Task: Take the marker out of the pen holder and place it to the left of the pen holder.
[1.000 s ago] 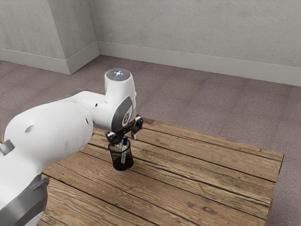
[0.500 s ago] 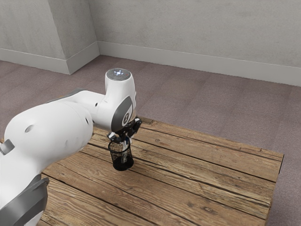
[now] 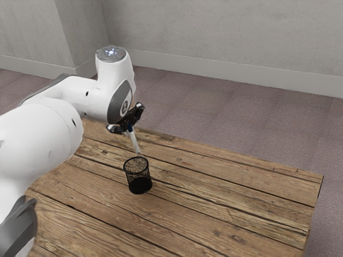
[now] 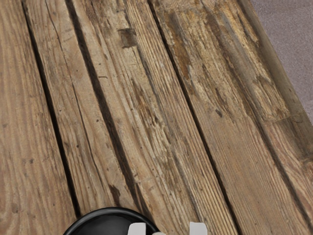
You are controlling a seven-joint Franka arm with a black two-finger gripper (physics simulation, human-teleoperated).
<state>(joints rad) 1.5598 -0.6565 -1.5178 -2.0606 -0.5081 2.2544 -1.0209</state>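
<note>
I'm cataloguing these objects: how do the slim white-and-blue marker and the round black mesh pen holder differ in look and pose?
The slim white-and-blue marker is narrow and pale-bodied; the round black mesh pen holder is wide and dark. The marker hangs tilted from the jaws, off the table, while the holder stands upright on the wooden plank table. Both are roughly cylindrical.

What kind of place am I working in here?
Probably a plain, workshop-like room: bare grey walls with a pale baseboard, carpet-like floor and a rough plank table.
</note>
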